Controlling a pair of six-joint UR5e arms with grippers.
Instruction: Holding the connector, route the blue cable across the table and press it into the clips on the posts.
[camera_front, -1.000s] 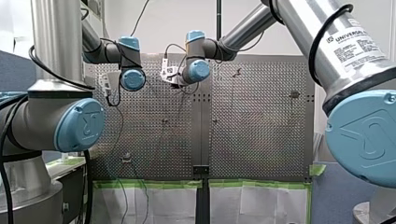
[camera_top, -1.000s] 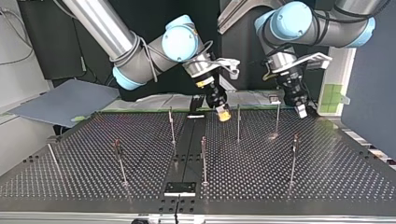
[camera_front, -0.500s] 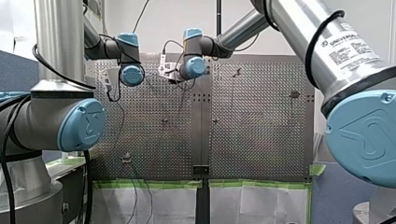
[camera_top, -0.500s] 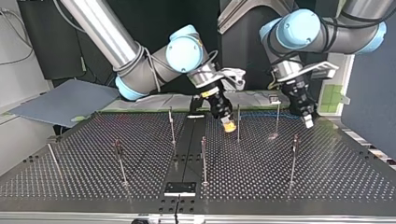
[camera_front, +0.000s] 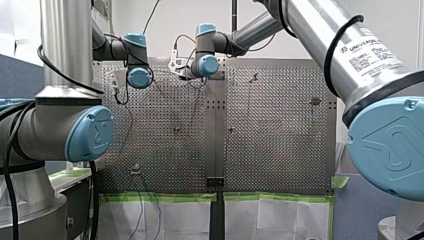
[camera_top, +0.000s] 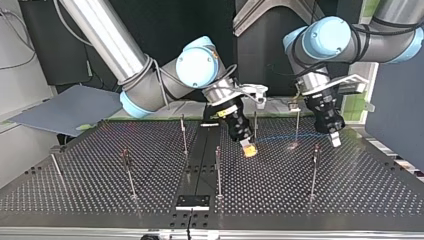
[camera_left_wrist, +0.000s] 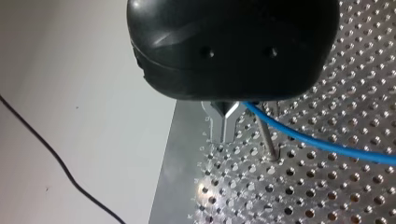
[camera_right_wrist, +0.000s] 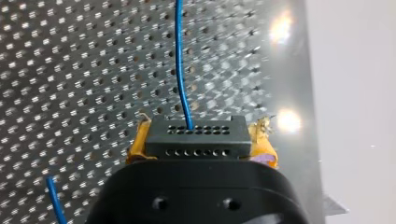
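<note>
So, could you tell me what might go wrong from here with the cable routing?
The blue cable runs as a thin single strand from the connector held in my right gripper; a hard pull might tug it loose. It also passes close by a post near my left gripper, so it may catch on the shaft instead of seating properly. My right gripper sits close beside another post and could knock it.

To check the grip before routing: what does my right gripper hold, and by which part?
My right gripper holds the black connector by its two end sides, clamped between the yellow pads; the blue cable leaves its free face.
</note>
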